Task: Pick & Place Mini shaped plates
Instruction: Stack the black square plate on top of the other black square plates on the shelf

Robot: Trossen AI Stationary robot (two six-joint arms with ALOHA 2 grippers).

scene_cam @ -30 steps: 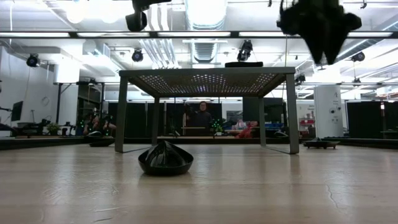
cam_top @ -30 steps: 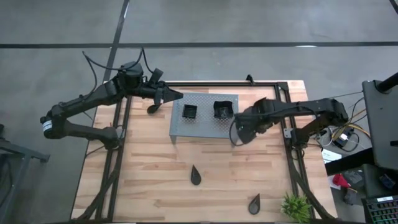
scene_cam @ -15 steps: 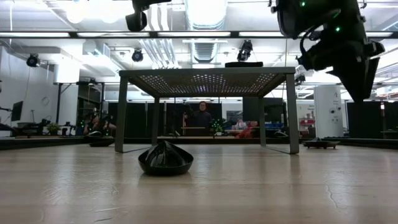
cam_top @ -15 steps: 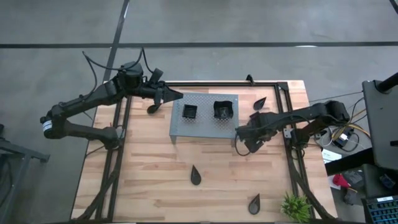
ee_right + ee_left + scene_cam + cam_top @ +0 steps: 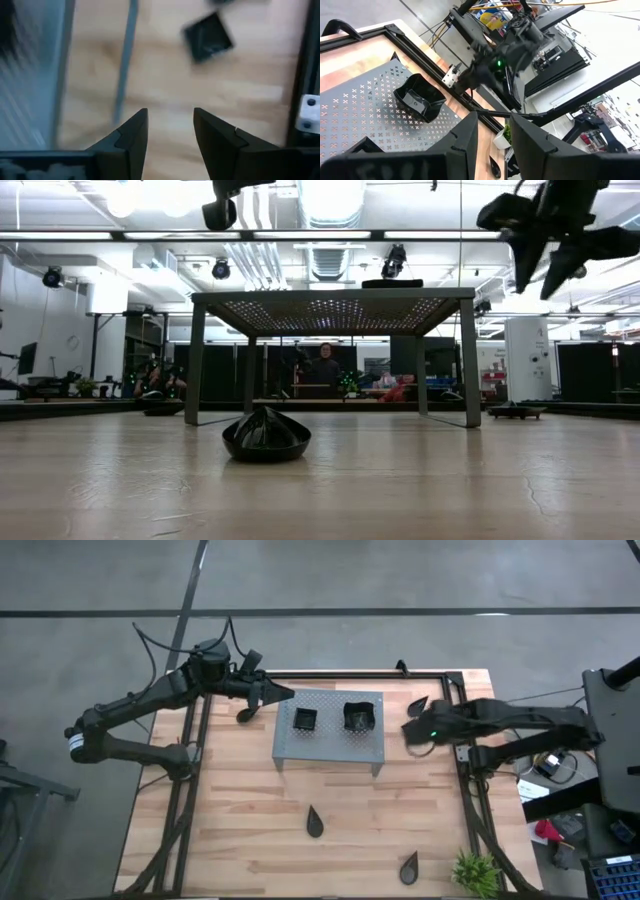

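Right claw (image 5: 170,135) parted, empty

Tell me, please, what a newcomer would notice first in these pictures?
First, the grey perforated rack at the table's far middle, with two black square plates on top. Next, the right gripper beside the rack's right end, empty, fingers apart. Black teardrop plates lie on the near wood.

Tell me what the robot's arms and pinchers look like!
Both arms are dark and jointed. The left arm has loose black cables and a white band at its elbow. The right arm shows a small green light. The right gripper has two black wedge-shaped fingers.
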